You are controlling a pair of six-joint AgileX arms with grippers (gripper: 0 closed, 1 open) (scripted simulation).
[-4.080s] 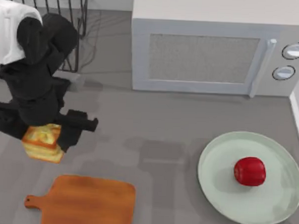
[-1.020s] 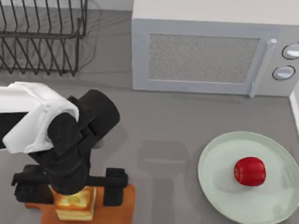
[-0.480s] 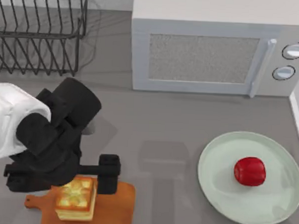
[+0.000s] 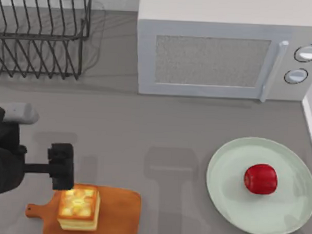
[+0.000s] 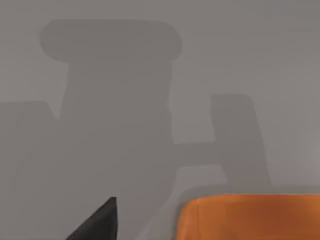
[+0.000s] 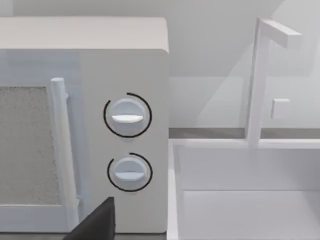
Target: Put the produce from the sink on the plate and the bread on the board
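On the board [image 4: 97, 210], toward its handle end, sits the bread [image 4: 78, 207]; the produce [image 4: 260, 179] rests on the plate [image 4: 261, 186], well to the board's right. We judge the bread light, soft and crushable, best taken by its pale flat sides (not the toasted top). Our left gripper [image 4: 37, 169] hangs just beyond the board's far edge, holding nothing; its finger spread we cannot tell. Microwave [image 4: 226, 52] and rack [image 4: 40, 34] stand far behind the board, obstructing nothing.

I can read no text, label, brand or number anywhere; the microwave's two dials [image 6: 128, 116] are each ringed by a black arc marking.
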